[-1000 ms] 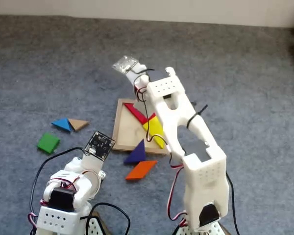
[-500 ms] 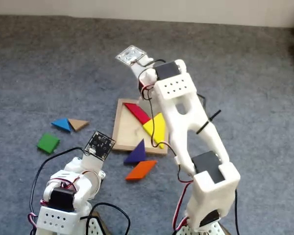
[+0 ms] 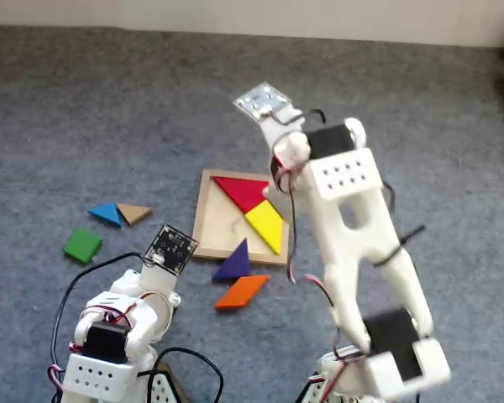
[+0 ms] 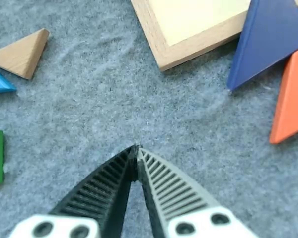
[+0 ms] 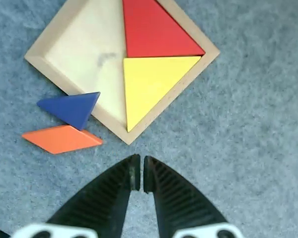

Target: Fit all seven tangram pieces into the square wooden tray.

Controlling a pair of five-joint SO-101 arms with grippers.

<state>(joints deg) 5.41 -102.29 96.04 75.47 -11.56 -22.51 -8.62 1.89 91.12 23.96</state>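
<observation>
Though half bare, the tray (image 5: 79, 44) holds red triangle (image 5: 151, 29) and yellow triangle (image 5: 151, 82).

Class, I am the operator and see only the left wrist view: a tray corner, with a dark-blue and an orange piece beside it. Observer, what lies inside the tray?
Observer: A red triangle and a yellow triangle fill about half the tray; the rest is bare.
Operator: Where is the other arm's tool?
Observer: The right tool is shut, over the carpet off the tray corner by the yellow triangle.
Operator: What shape is the green piece at my edge?
Observer: The green piece is a square, lying apart from the blue triangle and the tan triangle.
</observation>
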